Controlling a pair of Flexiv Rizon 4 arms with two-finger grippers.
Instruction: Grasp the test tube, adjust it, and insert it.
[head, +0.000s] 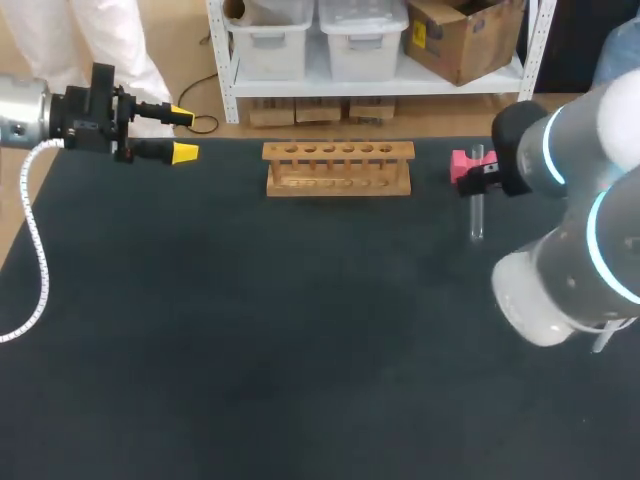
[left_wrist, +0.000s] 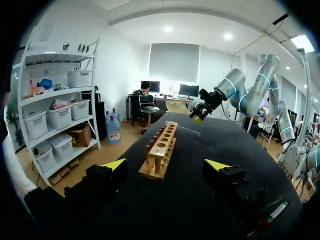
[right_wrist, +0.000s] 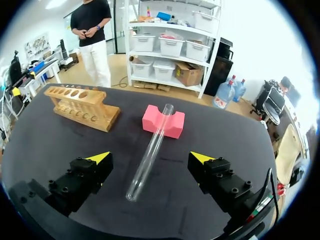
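Grasp step: the test tube (right_wrist: 149, 150), leaning on the pink block (right_wrist: 163, 121), is being bracketed from above by the right gripper (right_wrist: 150, 158), jaws apart; lowering and closing are being called for.

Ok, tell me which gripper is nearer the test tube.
Right. The right gripper hangs open above the test tube; the left gripper is far off, beyond the wooden rack.

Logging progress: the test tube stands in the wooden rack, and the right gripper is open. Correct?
No: the test tube lies on the table, one end on the pink block, as the right wrist view shows. The right gripper is open.
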